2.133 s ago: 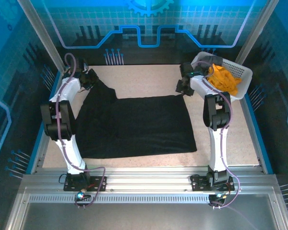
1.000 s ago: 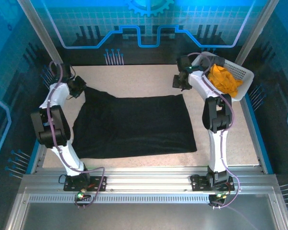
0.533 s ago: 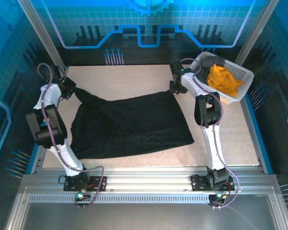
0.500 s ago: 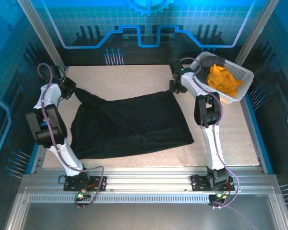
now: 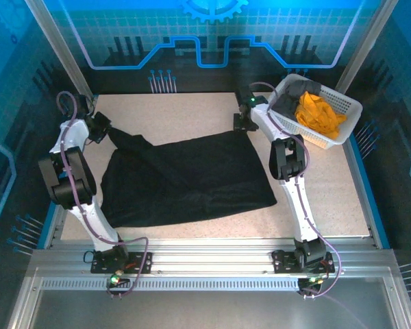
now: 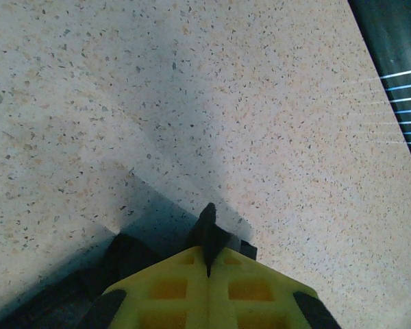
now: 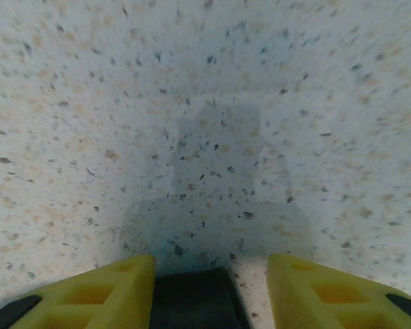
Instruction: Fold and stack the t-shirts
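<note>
Top external: speckled table (image 5: 192,110) carries everything, and both my arms reach out to its far half. Black t-shirt (image 5: 192,175) is spread over the middle. It lies mostly flat and is rumpled along the far edge. Its far-left corner is drawn out into a narrow tongue toward the table's left side. White lattice basket (image 5: 347,104) sits at the far-right corner, at an angle to the table edges, apart from the black t-shirt. Orange-yellow t-shirt (image 5: 316,113) is bunched inside it. Dark grey t-shirt (image 5: 303,88) is wadded at the basket's far end, touching the orange-yellow one.

Left claw (image 5: 101,128) is at the tip of that tongue, near the far-left edge. Left wrist: it is clenched, fingers pressed together on a fold of the black t-shirt (a dark tip pokes out past the fingertips), with the table well below.

Right claw (image 5: 241,123) is at the black t-shirt's far-right corner, near the basket's left end. Right wrist (blurry): it is released, fingers standing apart, low over the table. Dark cloth lies in the gap against one finger, and a sliver of table shows between the cloth and the other finger.
</note>
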